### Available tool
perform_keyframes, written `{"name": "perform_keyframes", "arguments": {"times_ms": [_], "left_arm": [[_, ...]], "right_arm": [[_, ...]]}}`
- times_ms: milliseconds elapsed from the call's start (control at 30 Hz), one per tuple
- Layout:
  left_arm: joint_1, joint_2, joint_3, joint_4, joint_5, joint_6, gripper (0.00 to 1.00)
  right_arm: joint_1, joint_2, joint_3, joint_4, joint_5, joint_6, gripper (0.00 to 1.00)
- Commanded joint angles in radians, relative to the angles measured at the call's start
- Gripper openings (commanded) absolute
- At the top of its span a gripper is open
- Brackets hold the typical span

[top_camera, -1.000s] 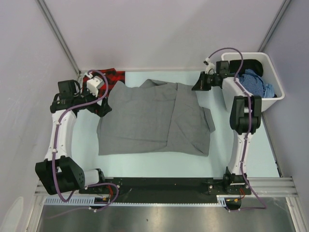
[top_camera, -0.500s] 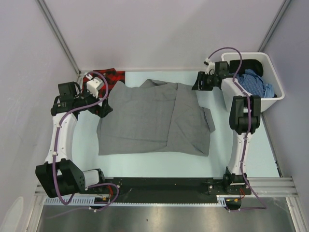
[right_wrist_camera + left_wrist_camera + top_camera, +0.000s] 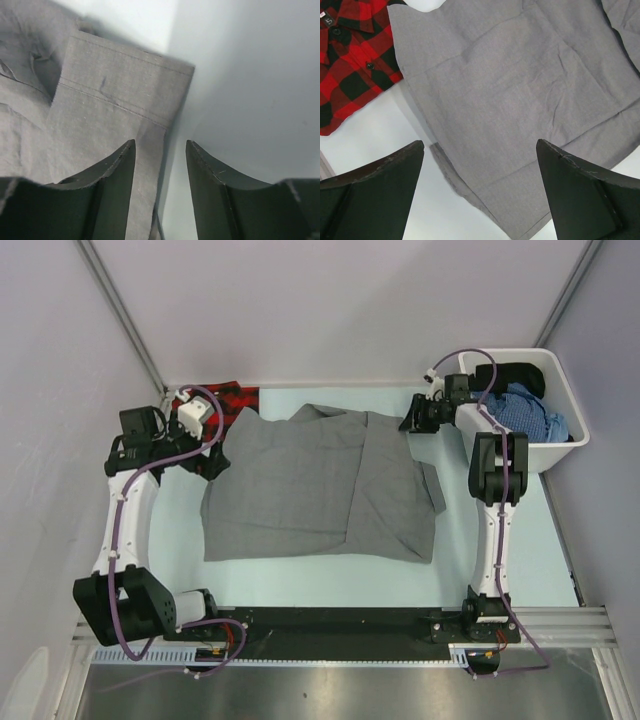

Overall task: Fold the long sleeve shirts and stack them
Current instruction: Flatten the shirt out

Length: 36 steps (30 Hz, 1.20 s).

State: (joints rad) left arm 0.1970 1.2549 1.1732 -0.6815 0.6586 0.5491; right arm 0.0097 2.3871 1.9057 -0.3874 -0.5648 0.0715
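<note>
The grey shirt (image 3: 320,485) lies spread on the table's middle, its right side folded inward. It fills the left wrist view (image 3: 520,95) and shows in the right wrist view (image 3: 90,110). The red-and-black plaid shirt (image 3: 225,395) lies at the back left, partly under the grey one, and also shows in the left wrist view (image 3: 350,60). My left gripper (image 3: 215,462) is open and empty over the grey shirt's left edge (image 3: 480,145). My right gripper (image 3: 412,420) is open and empty, straddling the shirt's back right edge (image 3: 160,145).
A white bin (image 3: 565,445) with blue and dark clothes stands at the back right. The pale table (image 3: 500,570) is bare around the shirt. Side walls close in on both sides.
My right gripper has come down by the shirt's back right corner. My left gripper has moved very little.
</note>
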Motion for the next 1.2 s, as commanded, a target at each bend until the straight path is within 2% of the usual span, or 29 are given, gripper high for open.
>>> {"name": "perform_keyframes", "arguments": {"times_ms": [0,100,200,233,300,500,667,700,800,933,967,1033,1100,1167], "left_arm": [[-0.005,0.014,0.04,-0.012,-0.036,0.011,0.99],[-0.004,0.018,0.034,-0.027,-0.053,0.037,0.99],[-0.005,0.018,0.039,-0.03,-0.044,0.043,0.99],[-0.004,0.017,0.039,-0.03,-0.043,0.043,1.0],[-0.004,0.018,0.032,-0.035,-0.034,0.037,0.99],[-0.004,0.012,0.002,-0.021,-0.002,0.035,0.99],[-0.005,0.006,-0.006,0.028,0.042,0.005,0.99],[-0.004,0.008,-0.001,0.03,0.056,0.012,0.99],[-0.005,0.014,0.025,0.027,0.073,0.034,0.99],[-0.002,0.018,0.046,0.007,0.082,0.048,0.99],[-0.002,0.011,0.043,0.007,0.09,0.051,0.99],[-0.002,0.002,0.022,0.007,0.095,0.051,0.99],[-0.001,-0.012,0.003,0.01,0.101,0.043,0.99],[-0.002,-0.031,-0.026,0.019,0.107,0.04,0.99]], "right_arm": [[-0.001,0.035,0.059,0.024,-0.07,0.045,0.49],[-0.002,0.035,0.043,0.039,-0.096,0.071,0.46],[-0.001,0.032,0.026,0.051,-0.098,0.071,0.29],[-0.001,0.029,0.024,0.053,-0.095,0.07,0.14],[0.001,0.015,0.023,0.05,-0.083,0.05,0.01],[-0.001,-0.13,0.007,-0.004,-0.116,0.022,0.0],[0.027,-0.36,-0.049,-0.053,-0.211,-0.004,0.0],[0.039,-0.396,-0.101,-0.074,-0.224,-0.015,0.0],[0.111,-0.56,-0.23,-0.158,-0.268,-0.099,0.0],[0.284,-0.782,-0.439,-0.281,-0.308,-0.263,0.0],[0.321,-0.887,-0.477,-0.298,-0.31,-0.272,0.0],[0.39,-0.997,-0.59,-0.285,-0.3,-0.273,0.0],[0.502,-1.148,-0.655,-0.219,-0.261,-0.24,0.0],[0.615,-1.23,-0.712,-0.164,-0.222,-0.26,0.0]]}}
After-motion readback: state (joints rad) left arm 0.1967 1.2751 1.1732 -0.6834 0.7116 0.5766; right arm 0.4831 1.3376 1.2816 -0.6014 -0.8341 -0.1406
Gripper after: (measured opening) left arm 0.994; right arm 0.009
